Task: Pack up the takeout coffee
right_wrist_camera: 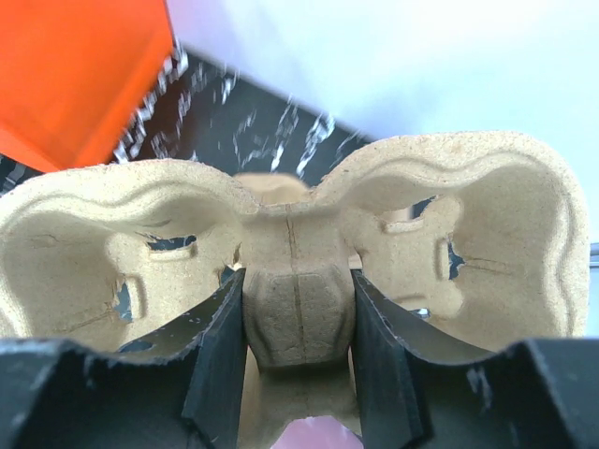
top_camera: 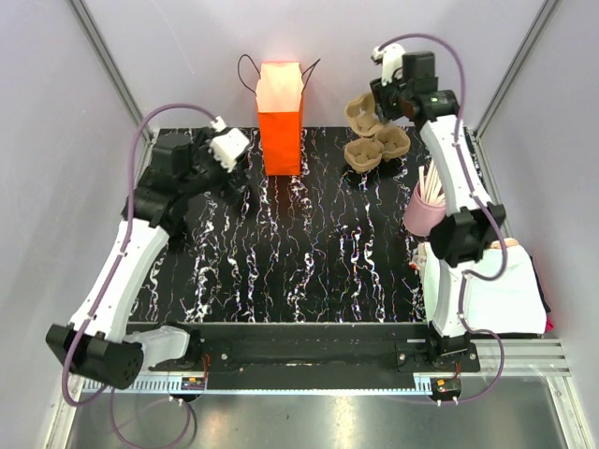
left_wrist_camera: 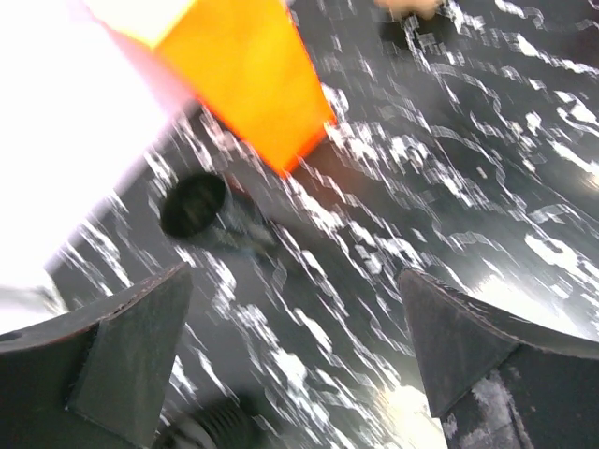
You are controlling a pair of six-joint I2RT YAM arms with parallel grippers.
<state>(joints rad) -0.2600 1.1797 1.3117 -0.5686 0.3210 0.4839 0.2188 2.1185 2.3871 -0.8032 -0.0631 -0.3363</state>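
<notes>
Status: early, nothing packed as far as I can see. The small black disposable coffee cup with round black lid point(left_wrist_camera: 198, 208) sits on the black white-veined counter point(top_camera: 299, 262). It is outside the tall orange paper bag point(top_camera: 279, 117), just beside its bottom corner, at about 7 o'clock from it in the left wrist view. That view is blurred, so I can't tell whether the cup is upright or tipped. From the top camera I can't pick it out.

Left end effector point(left_wrist_camera: 295, 281) — fingers spread wide, nothing between them, hovering near the cup, not touching. Right end effector point(right_wrist_camera: 298, 318) — clamped on the centre ridge of a brown pulp two-cup tray point(right_wrist_camera: 449, 234), which appears lifted at 1 o'clock, right of the bag.

Left to do, my read: grasp the cup, seat it in the tray or take it straight to the bag, then lower it in.

Around:
- what looks like a second pulp tray point(top_camera: 376, 148) on the counter
- pink cup of white sticks point(top_camera: 423, 208) at 3 o'clock
- white folded material point(top_camera: 501, 290) at 4 o'clock

In the way: the bag mouth looks narrow, its loop handles stick up, and nothing braces the bag, so it could tip on insertion.
</notes>
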